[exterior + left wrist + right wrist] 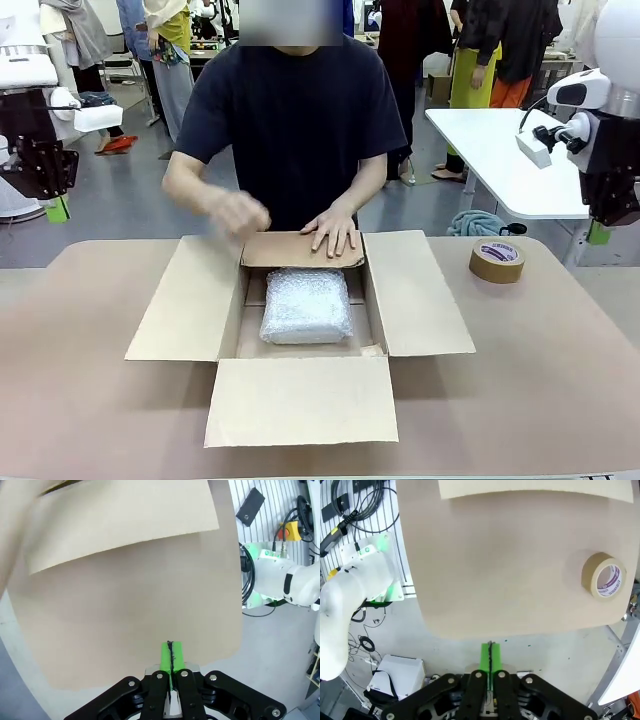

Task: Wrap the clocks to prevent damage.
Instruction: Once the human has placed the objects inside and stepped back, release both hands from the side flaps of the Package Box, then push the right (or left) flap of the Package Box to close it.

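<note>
Its pads pressed together, the left gripper (171, 652) holds nothing, raised to the left of the cardboard box (420, 295). The right gripper (490, 652), equally closed with nothing in it, hangs to the right of the box. Inside the box lies a bubble-wrapped bundle (306, 305). A person's hand (335, 232) presses on the box's far flap.

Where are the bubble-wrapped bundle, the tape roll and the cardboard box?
bubble-wrapped bundle (306, 306), front view, middle of its top face.
tape roll (497, 272), front view, its near outer wall.
cardboard box (415, 295), front view, its opened right flap.
</note>
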